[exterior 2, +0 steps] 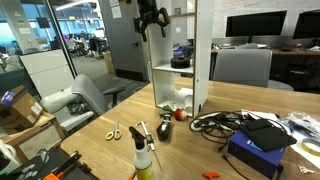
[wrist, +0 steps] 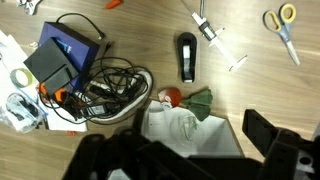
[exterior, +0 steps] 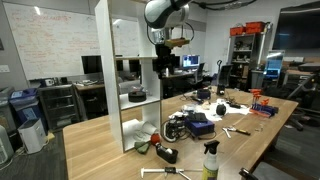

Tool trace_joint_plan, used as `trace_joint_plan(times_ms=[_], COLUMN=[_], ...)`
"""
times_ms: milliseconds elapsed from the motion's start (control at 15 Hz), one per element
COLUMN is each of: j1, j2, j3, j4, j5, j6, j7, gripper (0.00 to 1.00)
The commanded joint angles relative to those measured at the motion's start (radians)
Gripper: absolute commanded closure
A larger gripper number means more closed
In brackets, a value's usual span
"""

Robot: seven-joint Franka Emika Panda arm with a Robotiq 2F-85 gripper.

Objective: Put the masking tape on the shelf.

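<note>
The tall white shelf (exterior: 128,70) stands on the wooden table and shows in both exterior views (exterior 2: 203,50). A small dark low roll, which looks like the masking tape (exterior: 137,95), lies in a middle compartment, also seen in an exterior view (exterior 2: 181,60). My gripper (exterior 2: 150,24) hangs high beside the shelf's upper part, apart from the roll (exterior: 168,45). Its fingers are spread and hold nothing. In the wrist view the gripper (wrist: 185,150) looks down on the white shelf (wrist: 215,125); the tape is hidden there.
A large black cable coil (wrist: 110,90) and a blue box (wrist: 70,50) lie beside the shelf. A black handheld device (wrist: 186,57), scissors (wrist: 283,25) and a spray bottle (exterior 2: 145,160) lie on the table. A red ball (wrist: 168,97) sits at the shelf's foot.
</note>
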Motion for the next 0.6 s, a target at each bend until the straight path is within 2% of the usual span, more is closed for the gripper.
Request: trace_joint_plan(times_ms=[0, 200, 333, 533], j1=[-0.039, -0.047, -0.054, -0.054], j2=[-0.245, -0.403, -0.509, -0.674], j3=[0.014, -0.007, -0.022, -0.075], j4=[-0.241, -0.380, -0.473, -0.609], j5=[0.039, 0.033, 0.019, 0.063], j6=[0.021, -0.011, -0.046, -0.095], j7=[-0.204, -0.295, -0.297, -0.346], gripper=[0.00, 0.00, 0.00, 0.00])
